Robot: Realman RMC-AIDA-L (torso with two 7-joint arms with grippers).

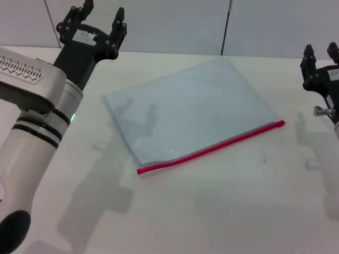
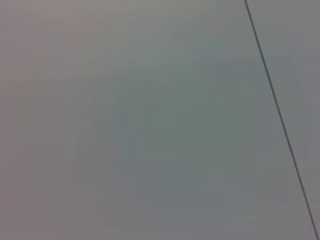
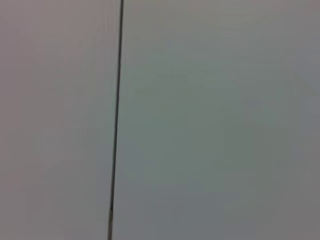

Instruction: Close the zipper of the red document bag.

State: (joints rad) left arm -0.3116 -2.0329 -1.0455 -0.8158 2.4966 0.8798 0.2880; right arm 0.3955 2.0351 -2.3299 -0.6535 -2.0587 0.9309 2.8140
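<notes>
The red document bag (image 1: 190, 103) lies flat in the middle of the white table (image 1: 222, 211), a translucent pale blue-grey pouch set at a slant. Its zipper (image 1: 212, 148) is a thin bright red strip along the near long edge, running from the near left corner up to the right corner. I cannot make out the slider. My left gripper (image 1: 100, 24) is raised at the far left, open, well clear of the bag. At the right edge my right gripper (image 1: 321, 54) is also raised and open, apart from the bag. Both wrist views show only plain wall.
A grey wall with a dark vertical seam (image 1: 226, 26) stands behind the table. The same kind of seam (image 2: 280, 120) crosses the left wrist view, and a seam (image 3: 116, 120) crosses the right wrist view.
</notes>
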